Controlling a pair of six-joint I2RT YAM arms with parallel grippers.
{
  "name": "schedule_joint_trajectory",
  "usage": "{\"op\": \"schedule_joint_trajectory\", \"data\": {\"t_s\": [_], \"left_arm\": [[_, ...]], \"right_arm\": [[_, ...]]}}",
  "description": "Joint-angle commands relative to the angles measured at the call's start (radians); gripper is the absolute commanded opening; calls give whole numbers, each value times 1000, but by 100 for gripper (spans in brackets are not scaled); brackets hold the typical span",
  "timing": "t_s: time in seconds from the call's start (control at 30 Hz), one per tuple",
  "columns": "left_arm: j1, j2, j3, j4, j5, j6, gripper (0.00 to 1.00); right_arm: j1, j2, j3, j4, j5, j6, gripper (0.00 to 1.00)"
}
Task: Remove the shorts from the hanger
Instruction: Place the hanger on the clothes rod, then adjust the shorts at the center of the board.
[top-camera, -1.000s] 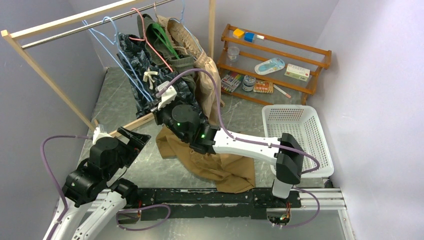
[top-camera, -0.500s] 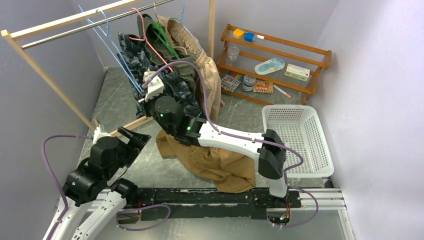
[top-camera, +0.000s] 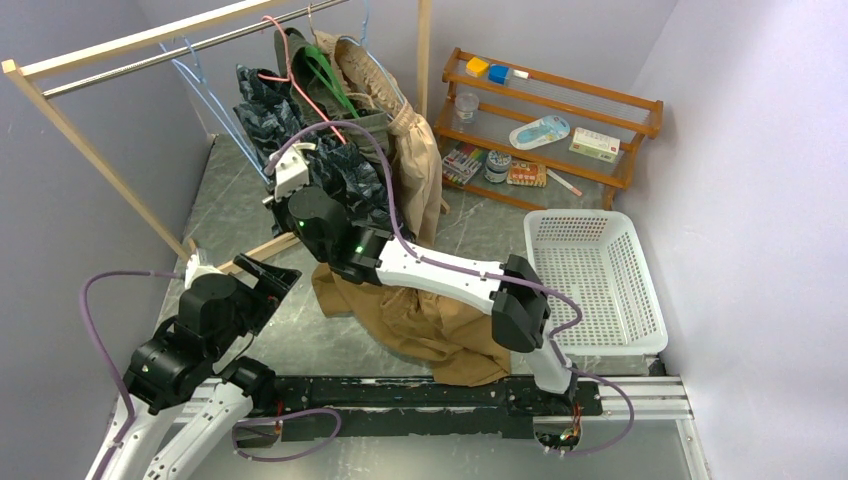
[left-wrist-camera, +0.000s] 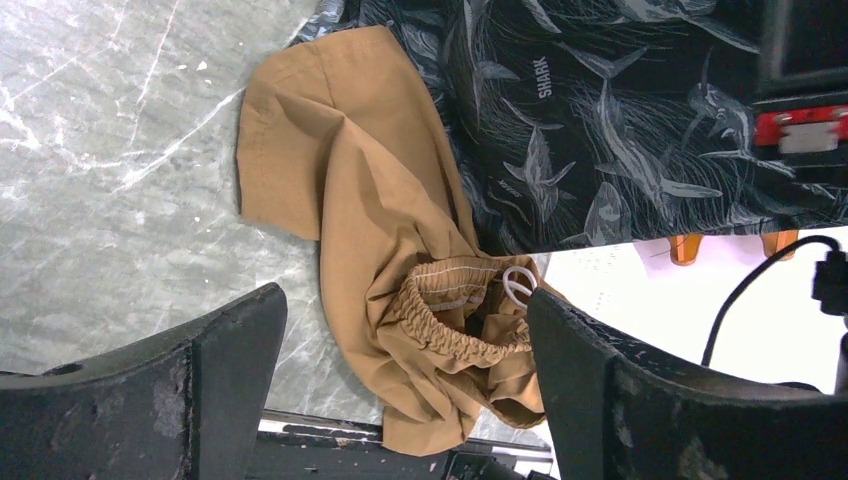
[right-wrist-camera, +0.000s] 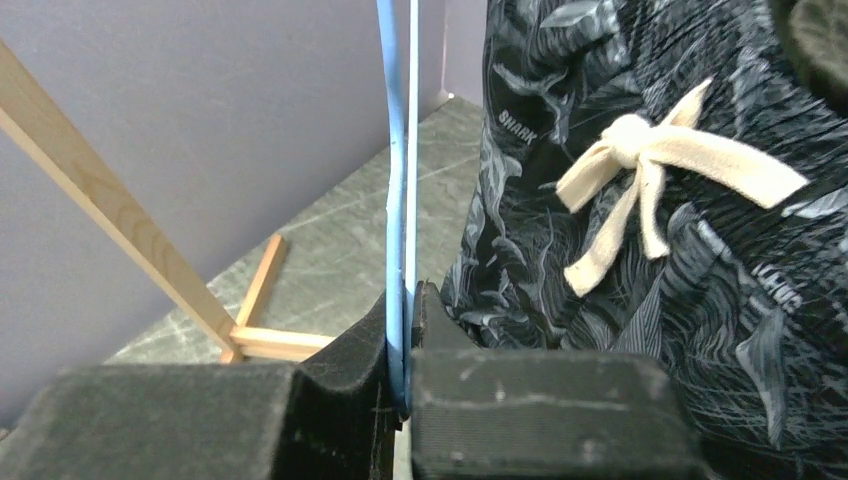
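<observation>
right pincer (right-wrist-camera: 405, 310) pinches the blue hanger (right-wrist-camera: 391, 120) beside navy shorts (right-wrist-camera: 620, 280).

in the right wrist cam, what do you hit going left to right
wooden rack leg → blue hanger → cream drawstring bow, tied on the navy shorts
</observation>
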Motion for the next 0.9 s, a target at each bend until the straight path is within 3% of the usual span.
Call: {"op": "schedule_joint_trajectory", "data": {"t_s": [0.0, 0.07, 0.2, 0.27, 0.4, 0.5, 0.73, 0.87], "left_arm": [[0, -5, 29, -8, -23, -7, 94], [1, -4, 26, 12, -16, 6, 94], [1, 12, 40, -9, -4, -6, 94], [0, 14, 36, -23, -4, -19, 94], [1, -16, 9, 6, 9, -5, 95], [0, -39, -6, 4, 6, -3, 95], [0, -47, -72, 67, 18, 28, 96], [0, 11, -102, 105, 38, 53, 96]], "right_arm": [[-4, -9, -38, -56, -29, -8, 0], [-3, -43, -117, -14, -32, 0, 0], [-4, -138, -185, 6, -62, 28, 25], [-4, -153, -174, -29, -84, 48, 44], [-4, -200, -164, -109, -168, 102, 58], [-3, -281, -248, -126, -182, 156, 71], [-4, -565, -544, -152, -161, 240, 84], [-4, -729, -666, -240, -139, 276, 85]]}}
